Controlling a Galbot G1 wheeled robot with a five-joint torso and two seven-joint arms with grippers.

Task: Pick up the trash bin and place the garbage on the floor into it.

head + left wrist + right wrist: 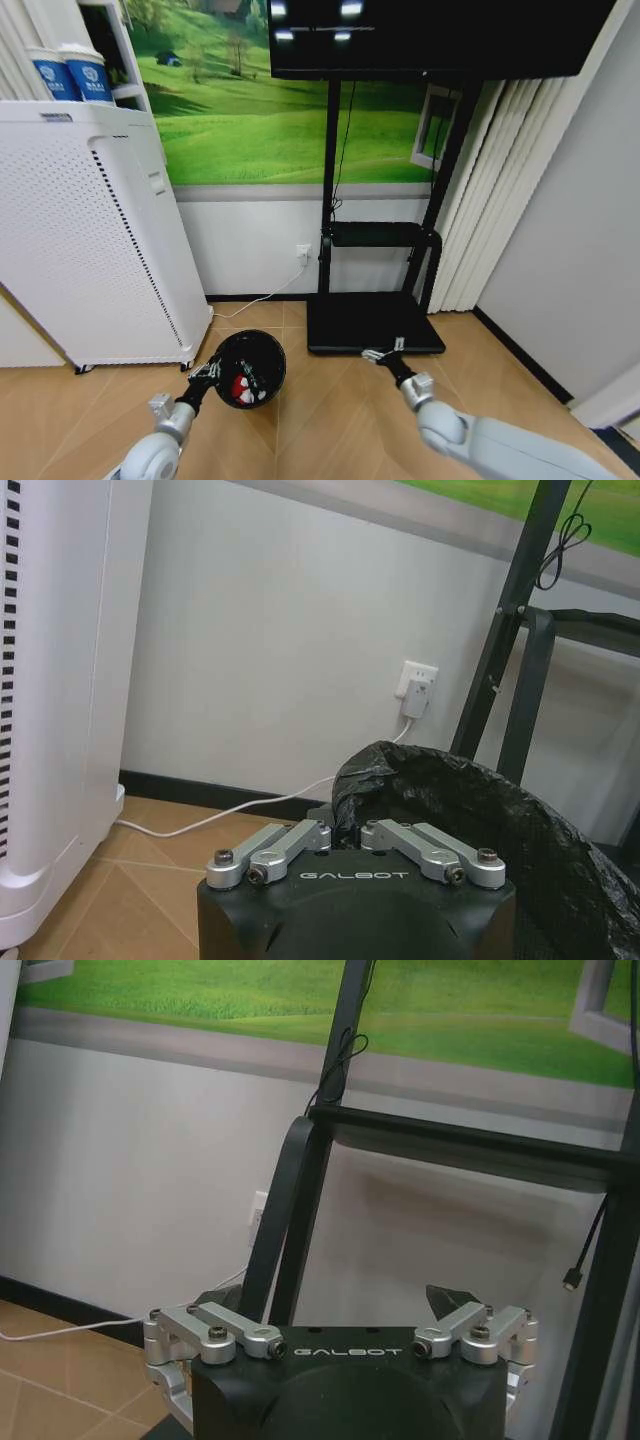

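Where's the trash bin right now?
In the head view, the trash bin is lower left, gripped at its rim by the left gripper, beside the white cabinet.

Open floor [330,410] btwn hands — white cabinet [90,240] blocks left, TV stand base [372,322] ahead.

The floor [330,420] is light-brown wooden parquet laid in herringbone planks, spreading over the lower part of the head frame. At left of the frame a tall white perforated cabinet [95,240] stands on it against the wall. At centre the flat black base [372,323] of a screen stand lies on the planks. A white cable [255,298] trails across the floor between cabinet and base, running up to a wall socket [303,254]
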